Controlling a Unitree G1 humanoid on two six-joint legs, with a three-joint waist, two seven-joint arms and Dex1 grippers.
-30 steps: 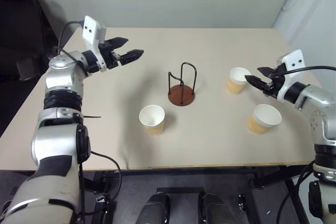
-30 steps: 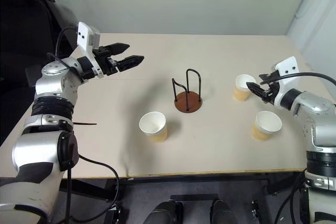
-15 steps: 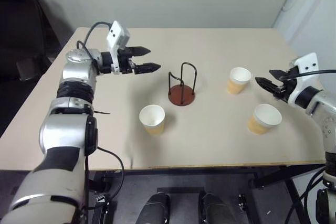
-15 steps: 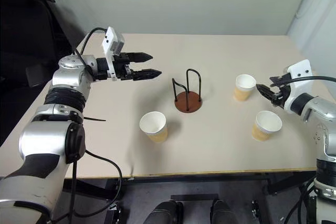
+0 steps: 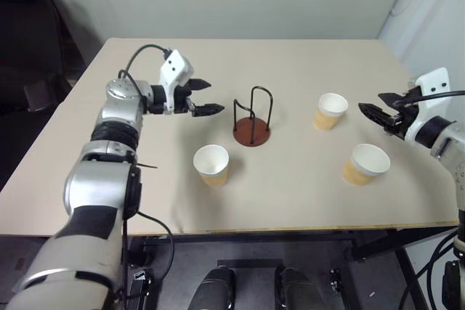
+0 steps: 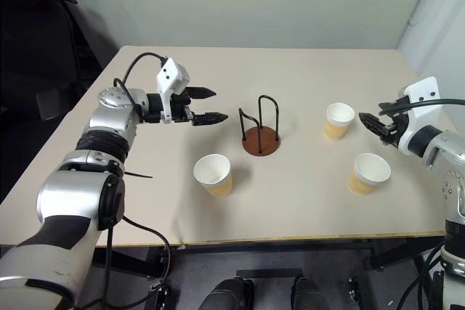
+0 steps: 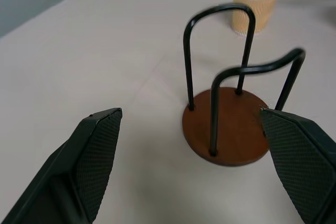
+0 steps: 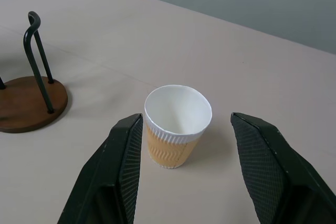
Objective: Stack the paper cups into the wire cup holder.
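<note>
We are seeing a bench (image 5: 305, 194) with a matt, pale beige top that is looking smooth, like laminate or painted board. The wire cup holder (image 5: 251, 117) is showing thin black wire, smooth with a slight sheen, rising from a reddish-brown disc with a satin, wood-like finish. The paper cups (image 8: 177, 125) are looking like matt paper: a rippled tan-orange wall outside, plain white inside. On both grippers the fingers (image 7: 94, 156) are showing matt black pads with a fine cross-hatched texture, apparently rubber or plastic. The arm shells at nine o'clock are gleaming like silver-painted plastic or metal.
</note>
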